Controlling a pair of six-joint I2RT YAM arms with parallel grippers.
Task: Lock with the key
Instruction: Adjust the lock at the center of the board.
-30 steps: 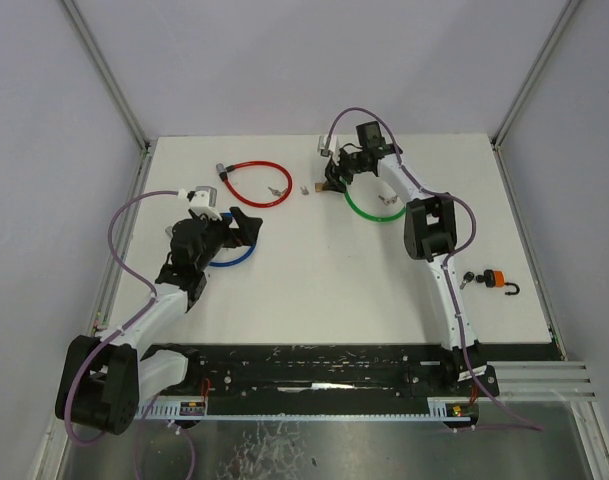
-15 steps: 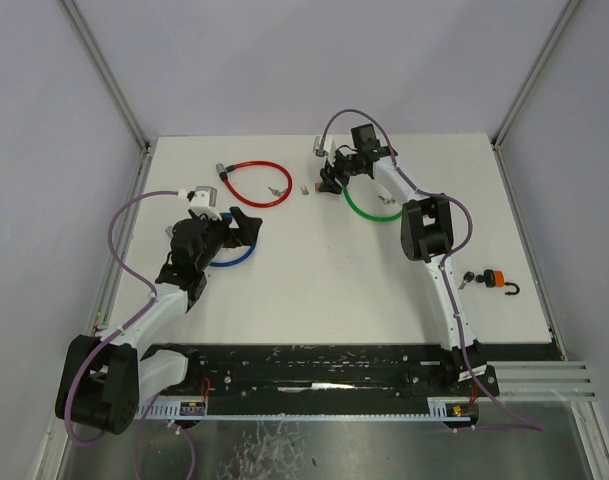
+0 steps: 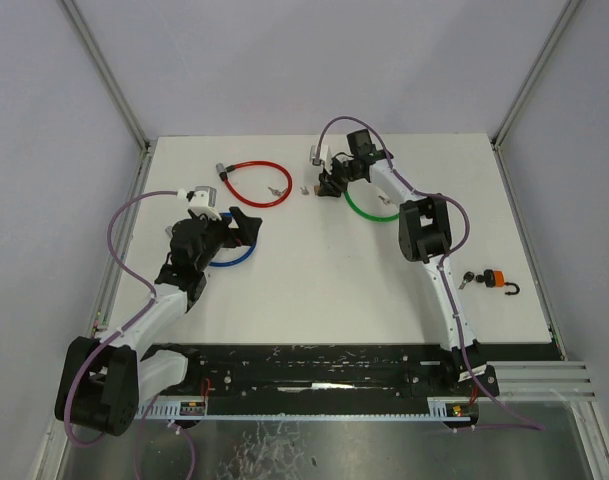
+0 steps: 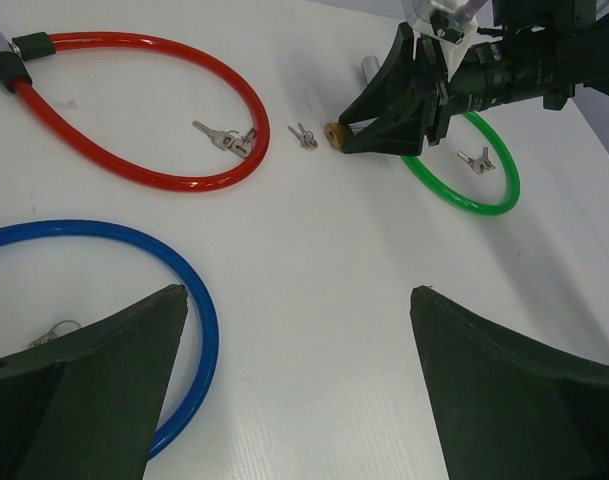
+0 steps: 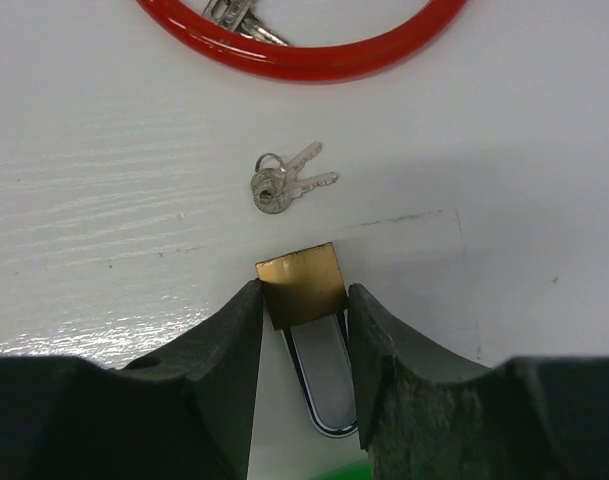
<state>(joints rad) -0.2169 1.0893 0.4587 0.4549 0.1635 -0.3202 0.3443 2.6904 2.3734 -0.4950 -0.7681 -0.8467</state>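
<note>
A small brass padlock [image 5: 300, 283] with a steel shackle lies flat on the white table at the back. My right gripper [image 5: 302, 295] has its two fingers pressed against the brass body's sides. In the top view the right gripper [image 3: 327, 186] covers most of the padlock. A pair of small keys on a ring [image 5: 284, 183] lies loose just beyond the padlock, also visible as the keys [image 4: 303, 135] left of the padlock [image 4: 334, 133]. My left gripper [image 4: 296, 292] is open and empty, hovering by the blue cable; in the top view the left gripper [image 3: 246, 228] is at mid left.
A red cable lock [image 3: 256, 183] with keys [image 4: 224, 138] inside its loop lies left of the padlock. A green cable loop [image 4: 484, 190] lies behind the right gripper. A blue cable loop [image 4: 189, 300] sits under the left gripper. An orange padlock [image 3: 495, 279] rests at the right.
My right gripper has moved down to the table and its fingers have closed in onto the brass padlock. The left arm has stayed still.
</note>
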